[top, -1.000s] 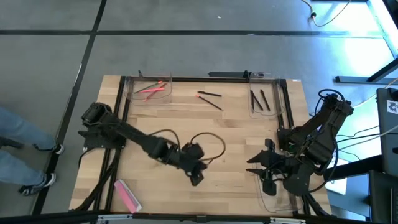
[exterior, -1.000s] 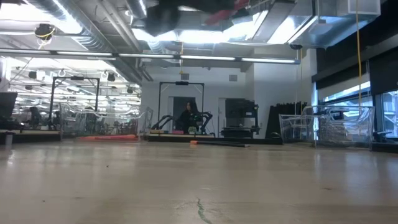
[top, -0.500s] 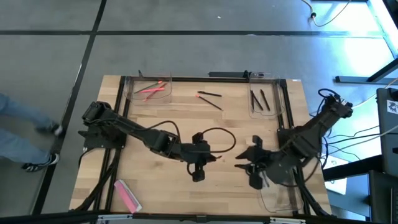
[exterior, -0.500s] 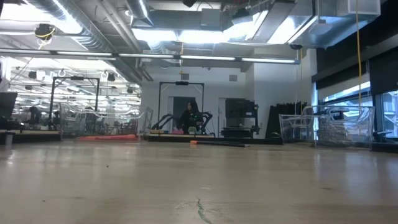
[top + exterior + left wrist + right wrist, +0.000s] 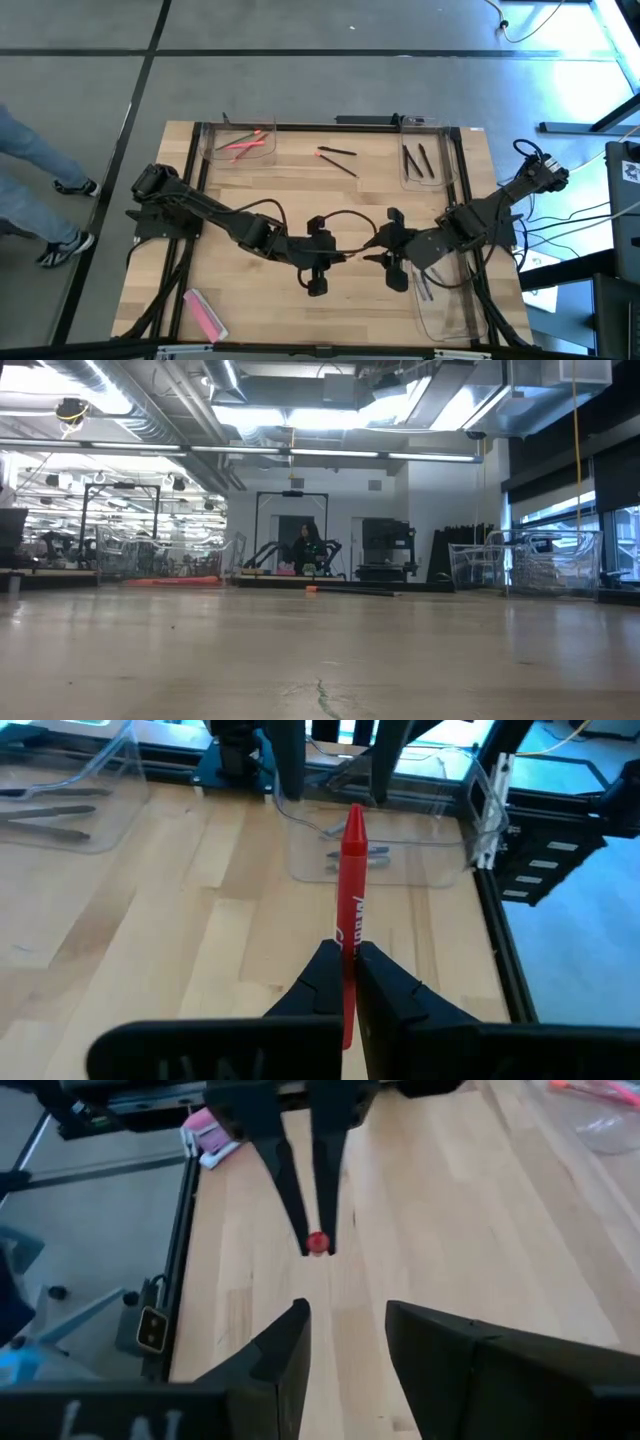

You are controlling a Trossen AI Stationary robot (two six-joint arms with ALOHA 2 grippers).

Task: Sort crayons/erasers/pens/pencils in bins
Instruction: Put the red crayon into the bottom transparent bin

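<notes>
Over the middle of the desk [image 5: 250,170], the left tool [image 5: 349,982] is clamped on a red crayon [image 5: 351,880], which sticks out past its fingertips toward the right tool [image 5: 385,262]. The right tool faces it with fingers partly open, holding nothing; its wrist view shows the crayon's round tip just beyond the gap between its fingers. Three pens lie in the far-left bin [image 5: 241,142], three pens [image 5: 418,158] in the far-right bin [image 5: 425,150], and thin pencils [image 5: 424,287] in the near-right bin [image 5: 450,318]. A pen [image 5: 336,153] and another thin stick lie loose on the desk between the far bins. A pink eraser [image 5: 205,312] sits at the near-left corner.
</notes>
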